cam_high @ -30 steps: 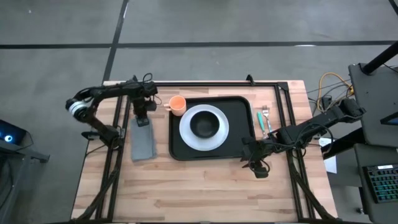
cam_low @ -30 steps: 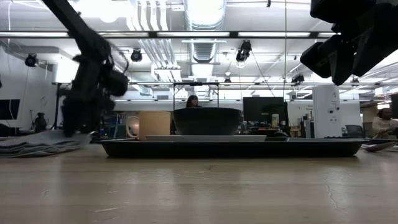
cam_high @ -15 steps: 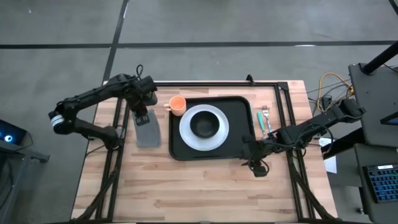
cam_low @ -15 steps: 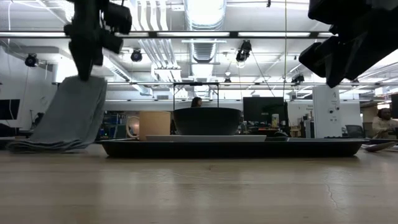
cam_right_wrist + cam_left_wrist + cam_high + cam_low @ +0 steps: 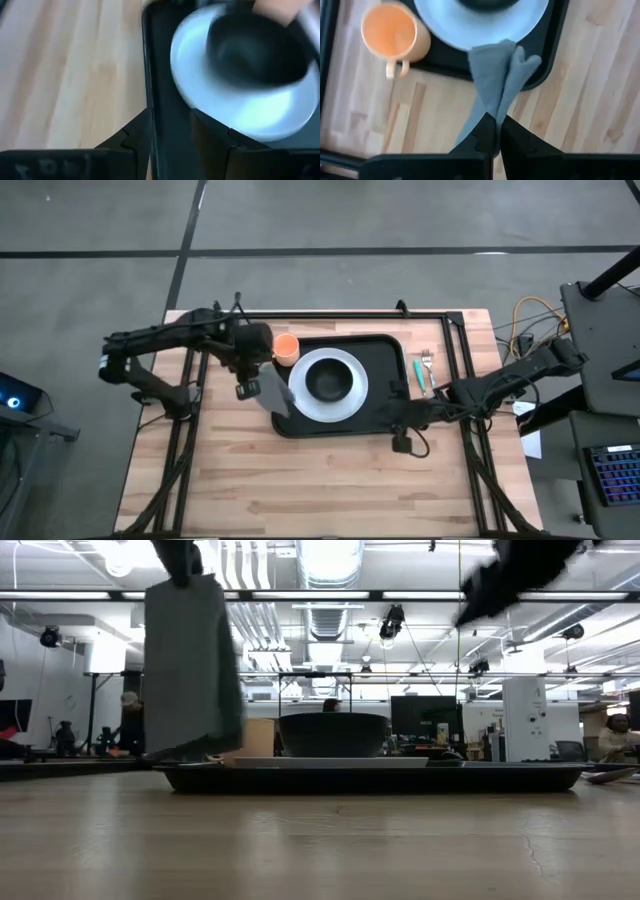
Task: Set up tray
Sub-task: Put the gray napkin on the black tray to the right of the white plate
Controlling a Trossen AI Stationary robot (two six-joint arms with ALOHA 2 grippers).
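The black tray [image 5: 380, 395] lies mid-table and carries a white plate [image 5: 345, 395] with a black bowl [image 5: 328, 380] on it. An orange cup [image 5: 286, 348] stands at the tray's far left corner. My left gripper [image 5: 246, 388] is shut on the grey napkin [image 5: 273, 393] above the tray's left edge. My right gripper [image 5: 400, 438] is open and raised over the tray's near right corner. In the right wrist view its fingers [image 5: 135, 137] stand either side of the tray's rim [image 5: 148, 75], clear of it. My left gripper pinches the grey napkin's top end [image 5: 496, 112] between its two fingers, from above, pointing down. The napkin [image 5: 190, 665] hangs slack and folded below the fingers. Its lower end [image 5: 190, 752] sits at the tray's rim; whether it touches the rim I cannot tell.
A fork and a teal-handled utensil [image 5: 425, 372] lie on the wood right of the tray. Black frame rails [image 5: 190, 450] run along the table's left and right sides and far edge. Bare wood [image 5: 320, 480] stretches along the near side.
My left gripper has lifted the napkin off the table left of the tray and carried it right, to the tray's left edge. The napkin went from lying flat to hanging clear. My right gripper has shifted slightly toward the tray.
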